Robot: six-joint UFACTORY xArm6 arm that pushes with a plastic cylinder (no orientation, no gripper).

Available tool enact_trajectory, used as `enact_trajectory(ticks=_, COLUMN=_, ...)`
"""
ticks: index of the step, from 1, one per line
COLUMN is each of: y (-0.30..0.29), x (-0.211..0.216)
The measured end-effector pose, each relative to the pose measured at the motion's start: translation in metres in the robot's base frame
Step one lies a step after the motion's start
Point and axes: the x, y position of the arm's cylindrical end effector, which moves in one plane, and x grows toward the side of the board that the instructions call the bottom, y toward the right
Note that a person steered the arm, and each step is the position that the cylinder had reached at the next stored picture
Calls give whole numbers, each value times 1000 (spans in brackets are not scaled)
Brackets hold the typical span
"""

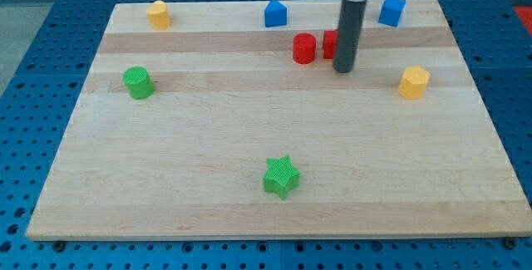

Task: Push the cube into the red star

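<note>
Camera view shows a pale wooden table (249, 203) lying on a blue pegboard base (33, 21). There is no hand on this arm, only a straight dark rod (347, 29) coming down from the view's top, so nothing is held. My tip (343, 70) rests on the table in the upper right part of the board.

Just to the view's left of the rod, touching it or nearly so, sits a red block (330, 43); the rod hides most of it, so I cannot tell its shape. Beside that, further to the view's left, stands a red cylinder (304, 48). The two red blocks are close together, with a narrow gap between them.

The blue cube (392, 10) sits near the table's top edge, up and to the view's right of the rod, apart from the tip and from the red blocks. A second blue block (275, 12), with a peaked top, stands near the top edge to the left of the rod.

A yellow block (413, 81) lies at the right, below the cube. Another yellow block (159, 13) is at the top left. A green cylinder (138, 82) sits at the left, and a green star (281, 176) lies near the bottom centre.
</note>
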Motion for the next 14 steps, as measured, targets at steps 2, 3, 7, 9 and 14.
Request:
enact_trajectory(ticks=2, y=62, x=-39)
enact_trajectory(ticks=3, y=101, x=-66)
enact_trajectory(ticks=7, y=108, x=-144)
enact_trajectory(ticks=9, y=81, x=-99)
enact_trajectory(ticks=14, y=23, x=-91)
